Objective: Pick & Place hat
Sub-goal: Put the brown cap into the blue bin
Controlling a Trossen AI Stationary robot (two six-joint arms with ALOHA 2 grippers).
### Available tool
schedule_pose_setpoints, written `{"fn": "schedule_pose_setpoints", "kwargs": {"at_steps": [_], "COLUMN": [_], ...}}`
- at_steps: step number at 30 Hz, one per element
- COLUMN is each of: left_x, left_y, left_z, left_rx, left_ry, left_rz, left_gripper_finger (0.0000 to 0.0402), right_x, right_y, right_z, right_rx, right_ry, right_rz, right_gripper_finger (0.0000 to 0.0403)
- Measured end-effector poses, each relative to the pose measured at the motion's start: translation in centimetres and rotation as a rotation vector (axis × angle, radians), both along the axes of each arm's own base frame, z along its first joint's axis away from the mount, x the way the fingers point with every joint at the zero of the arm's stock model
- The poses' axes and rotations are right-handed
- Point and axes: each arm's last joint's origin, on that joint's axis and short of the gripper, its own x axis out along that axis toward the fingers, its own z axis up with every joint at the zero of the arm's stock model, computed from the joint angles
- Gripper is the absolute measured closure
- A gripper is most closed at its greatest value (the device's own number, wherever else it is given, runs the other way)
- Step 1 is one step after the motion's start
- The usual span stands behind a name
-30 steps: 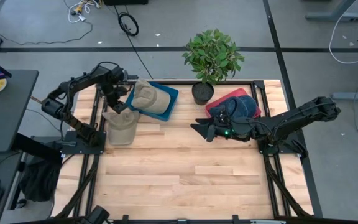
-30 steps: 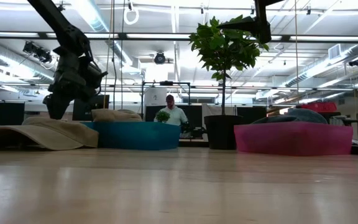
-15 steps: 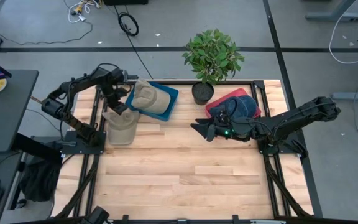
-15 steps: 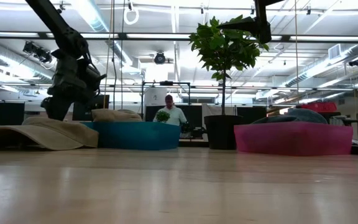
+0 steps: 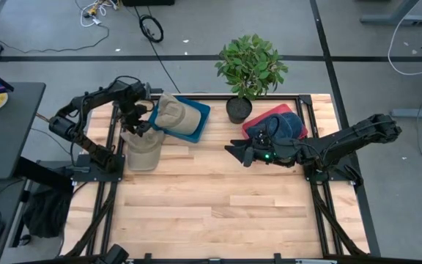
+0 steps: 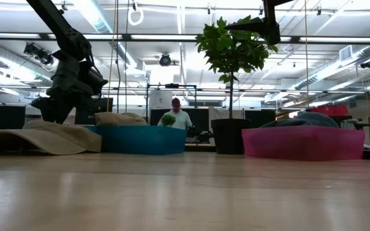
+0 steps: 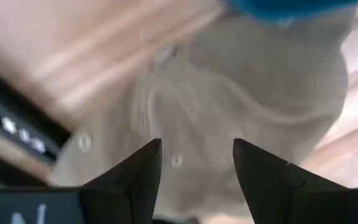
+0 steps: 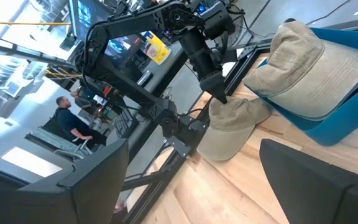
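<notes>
A tan hat lies flat on the wooden table at the left, next to a blue tray; it also shows in the low view. My left gripper points steeply down close above the hat's crown, fingers open. Whether its fingertips touch the cloth does not show. My right gripper hangs open and level over the table's middle right, holding nothing. A second tan hat rests in the blue tray.
A pink tray holding a dark blue hat stands at the far right. A potted plant sits at the far edge between the trays. Bare wood fills the near half. A person stands in the room beyond.
My left gripper has rolled about its own pointing line above the tan hat, staying in the same place. The hat has not moved.
</notes>
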Motion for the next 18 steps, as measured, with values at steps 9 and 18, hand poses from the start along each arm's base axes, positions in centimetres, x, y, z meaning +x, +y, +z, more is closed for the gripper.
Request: {"fn": "schedule_pose_setpoints", "kwargs": {"at_steps": [9, 18], "left_x": [-0.4, -1.8], "left_y": [-0.1, -0.3], "left_z": [0.3, 0.3], "left_rx": [-0.020, -0.075], "left_ry": [0.131, 0.121], "left_rz": [0.192, 0.067], "left_gripper_finger": [0.0215, 0.0229], "right_x": [0.0, 0.0], "right_y": [0.0, 0.0], "right_z": [0.0, 0.0], "right_rx": [-0.001, -0.015], "right_ry": [0.000, 0.005], "right_rz": [0.000, 0.002], "right_gripper_finger": [0.0037, 0.0037]}}
